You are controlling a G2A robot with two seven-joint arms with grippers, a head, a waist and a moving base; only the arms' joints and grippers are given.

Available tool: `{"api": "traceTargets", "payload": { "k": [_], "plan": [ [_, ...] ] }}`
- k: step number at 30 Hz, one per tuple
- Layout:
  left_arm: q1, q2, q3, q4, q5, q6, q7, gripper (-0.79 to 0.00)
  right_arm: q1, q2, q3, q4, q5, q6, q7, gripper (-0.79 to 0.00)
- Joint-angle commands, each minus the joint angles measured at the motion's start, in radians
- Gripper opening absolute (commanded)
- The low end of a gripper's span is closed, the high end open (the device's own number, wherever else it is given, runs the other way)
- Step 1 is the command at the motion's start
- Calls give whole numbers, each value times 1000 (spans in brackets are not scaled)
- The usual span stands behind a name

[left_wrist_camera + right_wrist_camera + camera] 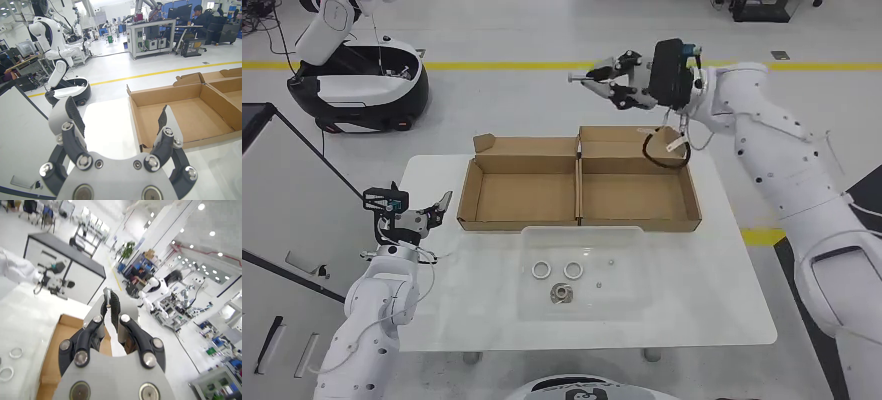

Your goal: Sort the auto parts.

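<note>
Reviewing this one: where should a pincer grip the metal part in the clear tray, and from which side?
Likely from straight above, closing across its outer edge. The metal part lies flat and low in the tray, whose walls would block a sideways approach. The rings lie apart from it, leaving room to close.

A white counter (712,300) carries two plain brown cardboard boxes (519,197) (637,197) and a clear tray (627,300). The tray has two white rings (540,269) (573,269) and a grey metal part (561,293). Both claws, the left claw (119,113) and the right claw (109,302), are silver-grey with black links and black ribbed pads. The bolt (108,298) is shiny silver. A yellow line (492,65) crosses the pale grey floor (542,100).
</note>
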Motion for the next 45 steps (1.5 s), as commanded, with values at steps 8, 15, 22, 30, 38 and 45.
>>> {"api": "traceTargets", "payload": {
  "k": [8,15,22,30,38,45],
  "plan": [
    [0,0,0,0,0,0,0,0,123,9,-244,55,-439,-60,57,-785],
    [0,0,0,0,0,0,0,0,242,11,-502,141,-746,-60,-119,-785],
    [0,0,0,0,0,0,0,0,307,-42,-617,231,-891,-60,-206,-785],
    [0,0,0,0,0,0,0,0,285,-132,-617,333,-1035,-52,-212,-785],
    [0,0,0,0,0,0,0,0,226,-221,-617,477,-1175,-60,-228,-785],
    [0,0,0,0,0,0,0,0,207,-278,-617,627,-1228,-32,-211,-785]
  ]
}}
